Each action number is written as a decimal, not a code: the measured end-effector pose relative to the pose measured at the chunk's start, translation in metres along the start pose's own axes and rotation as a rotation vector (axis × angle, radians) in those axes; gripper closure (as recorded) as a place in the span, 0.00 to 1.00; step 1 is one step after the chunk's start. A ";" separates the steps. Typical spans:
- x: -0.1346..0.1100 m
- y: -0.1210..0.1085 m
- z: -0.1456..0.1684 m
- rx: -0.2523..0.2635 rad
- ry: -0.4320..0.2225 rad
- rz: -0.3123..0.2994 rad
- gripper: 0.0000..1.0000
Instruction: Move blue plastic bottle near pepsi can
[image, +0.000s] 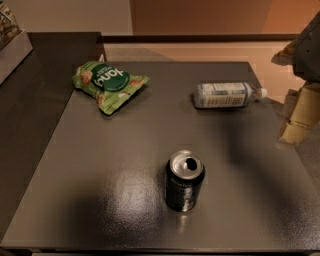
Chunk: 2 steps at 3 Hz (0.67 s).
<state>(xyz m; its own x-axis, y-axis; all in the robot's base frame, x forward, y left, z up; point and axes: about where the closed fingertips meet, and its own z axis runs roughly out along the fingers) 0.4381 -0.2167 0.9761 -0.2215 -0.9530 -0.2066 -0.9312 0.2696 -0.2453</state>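
1. Closest to me is the pepsi can (184, 181). It stands straight up on the dark grey tabletop (100, 190), a little to the right of the middle. Its silver top faces up, and I can see the dark hole in it.
2. Nothing touches the can. The tabletop shines a bit around it.
3. Farther back, at the right edge of my view, is the gripper (299, 120). I see a tan part low down and a dark grey part above it. It sits out past the right side of the tabletop. It is not touching the bottle or the can. I cannot tell if the jaws are open or closed.
4. Next comes the blue plastic bottle (222, 95). It lies on its side near the far right corner of the tabletop. Its white cap points to the right, toward the gripper. The bottle is well apart from the can, farther back and a bit more to the right.
5. At about the same depth, on the far left part of the tabletop, lies a green snack bag (107, 84). It lies well apart from the bottle and the can.
6. A darker counter (35, 95) runs along the left side of the tabletop.
7. Farthest back I see pale floor (200, 51) behind the tabletop.
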 end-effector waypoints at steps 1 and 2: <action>0.000 0.000 0.000 0.000 0.000 0.000 0.00; 0.001 -0.010 0.007 -0.019 -0.001 0.004 0.00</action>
<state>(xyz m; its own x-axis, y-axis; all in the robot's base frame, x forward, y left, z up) 0.4495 -0.2198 0.9721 -0.2248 -0.9518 -0.2086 -0.9358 0.2705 -0.2261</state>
